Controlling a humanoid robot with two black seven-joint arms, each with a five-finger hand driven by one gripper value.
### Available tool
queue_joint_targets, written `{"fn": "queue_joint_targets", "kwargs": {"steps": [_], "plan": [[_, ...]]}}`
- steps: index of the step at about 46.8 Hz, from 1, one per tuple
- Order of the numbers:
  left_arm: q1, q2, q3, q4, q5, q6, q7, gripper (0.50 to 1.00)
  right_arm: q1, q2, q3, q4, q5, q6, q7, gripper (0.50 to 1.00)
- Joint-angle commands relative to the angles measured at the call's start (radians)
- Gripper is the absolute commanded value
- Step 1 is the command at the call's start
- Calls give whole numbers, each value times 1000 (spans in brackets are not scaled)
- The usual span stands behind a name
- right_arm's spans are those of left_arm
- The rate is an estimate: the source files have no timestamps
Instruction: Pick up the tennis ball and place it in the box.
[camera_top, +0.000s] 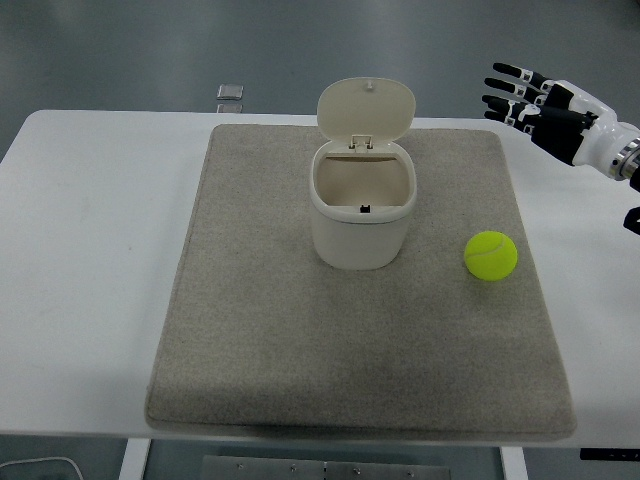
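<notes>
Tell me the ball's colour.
The tennis ball is bright yellow-green, seen clearly in the head view.
</notes>
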Motion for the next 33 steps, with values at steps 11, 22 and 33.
{"fn": "queue_joint_targets", "kwargs": {"steps": [11,22,33], "plan": [[0,0,0,-1,0,0,0,992,6,-52,-2,33,-313,14,0,913],[0,0,0,0,0,0,0,992,4,-145,-2,100,-468,108,0,909],[0,0,0,0,0,0,0,992,-2,-199,-13,166,-620,169,2,909]]}}
